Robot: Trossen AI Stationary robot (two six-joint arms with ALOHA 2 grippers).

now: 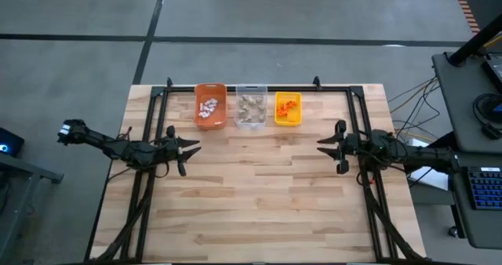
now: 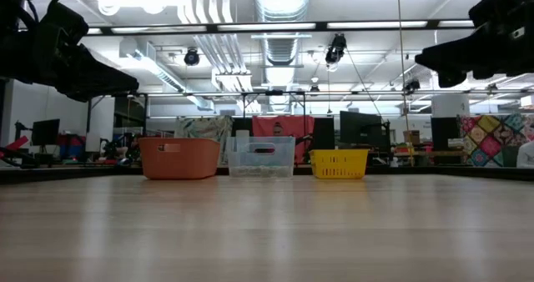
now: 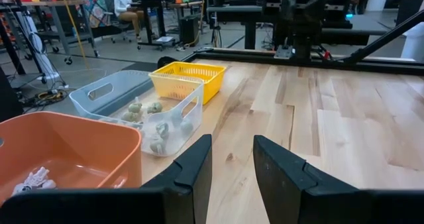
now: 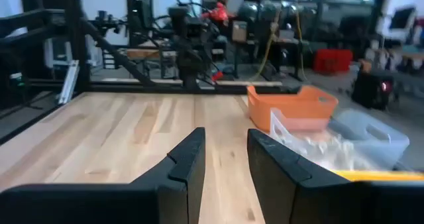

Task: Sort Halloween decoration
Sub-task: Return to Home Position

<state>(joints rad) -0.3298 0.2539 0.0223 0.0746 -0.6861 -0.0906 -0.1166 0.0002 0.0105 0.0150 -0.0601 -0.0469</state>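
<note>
Three bins stand in a row at the table's far edge. The orange bin (image 1: 210, 106) holds white trinkets (image 3: 34, 179). The clear bin (image 1: 251, 107) holds grey-tan trinkets (image 3: 154, 126). The yellow bin (image 1: 288, 109) holds orange trinkets (image 1: 289, 104). My left gripper (image 1: 194, 148) hovers level over the table's left side, open, nothing between its fingers (image 3: 232, 168). My right gripper (image 1: 321, 146) hovers level over the right side, open and empty (image 4: 225, 159). Both point toward the table's middle.
A black metal frame (image 1: 259, 86) runs along the table's far edge and down both sides. The bare wooden tabletop (image 1: 259, 194) spreads between the arms and toward the near edge. Desks and equipment stand beyond the table's right edge (image 1: 471, 100).
</note>
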